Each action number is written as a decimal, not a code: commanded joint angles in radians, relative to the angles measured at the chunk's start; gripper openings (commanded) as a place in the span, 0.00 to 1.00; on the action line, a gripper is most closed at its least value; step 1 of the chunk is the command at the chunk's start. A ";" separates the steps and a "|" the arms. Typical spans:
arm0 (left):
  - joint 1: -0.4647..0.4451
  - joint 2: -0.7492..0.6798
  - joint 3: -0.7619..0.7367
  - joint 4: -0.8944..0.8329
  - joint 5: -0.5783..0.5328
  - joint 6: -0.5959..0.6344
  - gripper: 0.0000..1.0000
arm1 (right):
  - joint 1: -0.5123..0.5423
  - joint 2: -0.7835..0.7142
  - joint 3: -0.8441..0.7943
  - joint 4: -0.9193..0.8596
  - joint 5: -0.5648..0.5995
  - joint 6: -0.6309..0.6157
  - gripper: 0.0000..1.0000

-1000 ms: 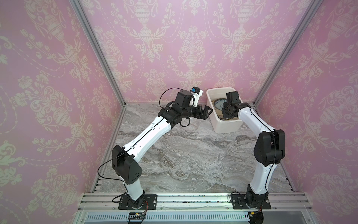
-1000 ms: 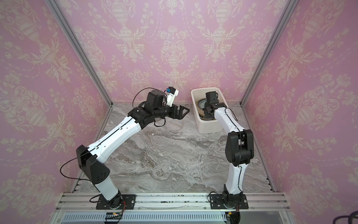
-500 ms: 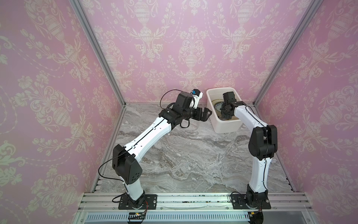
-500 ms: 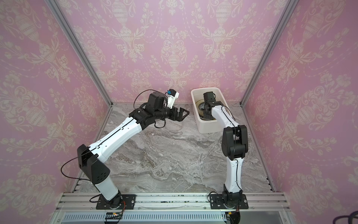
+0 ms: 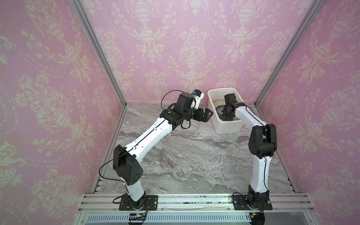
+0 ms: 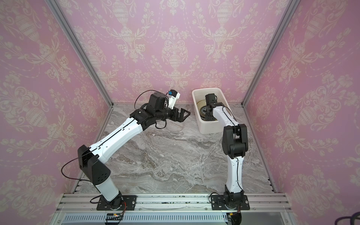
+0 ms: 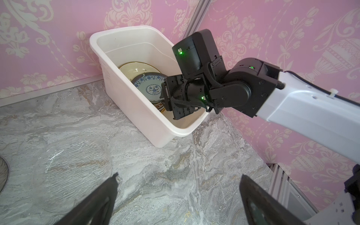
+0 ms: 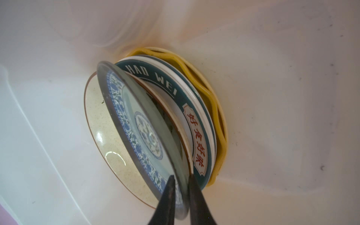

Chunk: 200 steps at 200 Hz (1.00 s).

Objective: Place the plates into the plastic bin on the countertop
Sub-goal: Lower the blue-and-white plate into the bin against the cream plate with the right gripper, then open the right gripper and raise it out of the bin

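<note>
In the plastic bin [image 7: 120, 101] the right tool [image 8: 181, 176] sits closely around the rim of the tilted blue plate [image 8: 140, 124], whether gripping I cannot tell, left tool [image 7: 179, 174] wide open; released so, the plate may fall and chip.

Left arm [image 5: 148, 134] reaches to the far middle, left tool [image 7: 179, 177] pointing right with jaws spread wide. Right arm [image 5: 260, 171] folds at the elbow, right tool [image 8: 181, 177] dipping at far right, fingers nearly together.

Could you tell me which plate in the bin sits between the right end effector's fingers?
The blue-patterned plate: it alone tilts up off the stack, and its rim sits in the right end effector.
</note>
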<state>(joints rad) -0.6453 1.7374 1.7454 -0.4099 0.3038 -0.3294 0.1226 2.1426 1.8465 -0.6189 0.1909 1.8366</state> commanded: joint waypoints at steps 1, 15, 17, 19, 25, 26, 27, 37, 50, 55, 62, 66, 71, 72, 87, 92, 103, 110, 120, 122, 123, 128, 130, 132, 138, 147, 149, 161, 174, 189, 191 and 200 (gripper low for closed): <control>0.006 0.004 -0.011 -0.006 -0.024 0.030 0.99 | -0.008 0.015 0.035 -0.008 0.009 0.007 0.18; 0.006 0.008 -0.012 -0.003 -0.025 0.029 0.99 | -0.011 0.020 0.039 -0.001 0.007 0.006 0.19; 0.006 0.009 -0.012 -0.004 -0.026 0.028 0.99 | -0.011 0.021 0.040 0.000 0.006 0.008 0.20; 0.006 0.009 -0.013 -0.004 -0.025 0.028 0.99 | -0.011 0.022 0.039 0.001 0.006 0.007 0.20; 0.007 0.011 -0.013 -0.005 -0.027 0.029 0.99 | -0.012 0.023 0.038 0.006 0.005 0.006 0.21; 0.007 0.011 -0.013 -0.005 -0.027 0.029 0.99 | -0.012 0.025 0.038 0.006 0.004 0.006 0.21; 0.008 0.011 -0.013 -0.006 -0.027 0.029 0.99 | -0.012 0.026 0.039 0.007 0.004 0.006 0.21; 0.008 0.013 -0.012 -0.005 -0.029 0.029 0.99 | -0.014 0.029 0.039 0.009 0.004 0.006 0.24; 0.008 0.016 -0.014 -0.004 -0.028 0.027 0.99 | -0.017 0.032 0.041 0.014 0.001 0.001 0.26; 0.009 0.016 -0.015 -0.004 -0.028 0.028 0.99 | -0.017 0.034 0.042 0.017 -0.001 0.000 0.26; 0.010 0.017 -0.015 -0.004 -0.029 0.028 0.99 | -0.018 0.037 0.043 0.021 -0.003 -0.002 0.27; 0.009 0.017 -0.016 -0.004 -0.028 0.028 0.99 | -0.020 0.039 0.044 0.026 -0.004 -0.005 0.28; 0.010 0.021 -0.015 -0.004 -0.028 0.028 0.99 | -0.021 0.041 0.043 0.034 -0.007 -0.009 0.28; 0.011 0.021 -0.015 -0.004 -0.028 0.027 0.99 | -0.021 0.042 0.044 0.034 -0.009 -0.009 0.29; 0.014 0.023 -0.017 -0.002 -0.027 0.025 0.99 | -0.021 0.045 0.046 0.039 -0.014 -0.016 0.31; 0.014 0.024 -0.017 -0.001 -0.025 0.023 0.99 | -0.022 0.044 0.045 0.043 -0.014 -0.018 0.32; 0.016 0.022 -0.019 0.000 -0.023 0.018 0.99 | -0.023 0.038 0.040 0.058 -0.016 -0.025 0.35; 0.018 0.019 -0.018 0.000 -0.024 0.014 0.99 | -0.023 0.032 0.039 0.066 -0.017 -0.035 0.38; 0.022 0.015 -0.020 -0.001 -0.026 0.006 0.99 | -0.023 0.020 0.046 0.072 -0.016 -0.059 0.46; 0.022 0.013 -0.020 -0.001 -0.027 0.003 0.99 | -0.022 0.017 0.048 0.073 -0.018 -0.066 0.49; 0.022 0.012 -0.020 -0.001 -0.028 0.002 0.99 | -0.023 0.017 0.050 0.072 -0.019 -0.070 0.50; 0.024 0.009 -0.021 -0.002 -0.031 -0.004 0.99 | -0.022 0.009 0.058 0.073 -0.020 -0.094 0.56; 0.025 0.006 -0.022 -0.002 -0.032 -0.007 0.99 | -0.023 0.004 0.062 0.074 -0.020 -0.107 0.59; 0.024 0.003 -0.023 -0.003 -0.034 -0.008 0.99 | -0.022 0.002 0.066 0.075 -0.020 -0.119 0.61; 0.027 -0.006 -0.029 -0.003 -0.041 -0.016 0.99 | -0.023 -0.013 0.076 0.077 -0.021 -0.162 0.68; 0.029 -0.022 -0.039 -0.008 -0.059 -0.030 0.99 | -0.023 -0.034 0.092 0.077 -0.027 -0.226 0.76; 0.030 -0.028 -0.042 -0.009 -0.062 -0.033 0.99 | -0.022 -0.040 0.093 0.077 -0.029 -0.239 0.78; 0.034 -0.058 -0.063 -0.016 -0.080 -0.053 0.99 | -0.022 -0.072 0.109 0.047 -0.042 -0.296 0.86; 0.036 -0.099 -0.091 -0.025 -0.107 -0.076 0.99 | -0.021 -0.117 0.102 0.006 -0.052 -0.323 0.93; 0.040 -0.150 -0.123 -0.045 -0.150 -0.102 0.99 | -0.019 -0.177 0.076 -0.030 -0.054 -0.359 1.00; 0.041 -0.157 -0.127 -0.051 -0.155 -0.105 0.99 | -0.019 -0.185 0.073 -0.035 -0.053 -0.365 1.00; 0.045 -0.187 -0.141 -0.074 -0.182 -0.118 0.99 | -0.016 -0.222 0.058 -0.061 -0.050 -0.393 1.00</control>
<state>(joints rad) -0.6147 1.6676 1.6329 -0.4332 0.2173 -0.3870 0.1043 2.0521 1.9102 -0.5915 0.1417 1.5673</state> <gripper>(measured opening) 0.993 0.994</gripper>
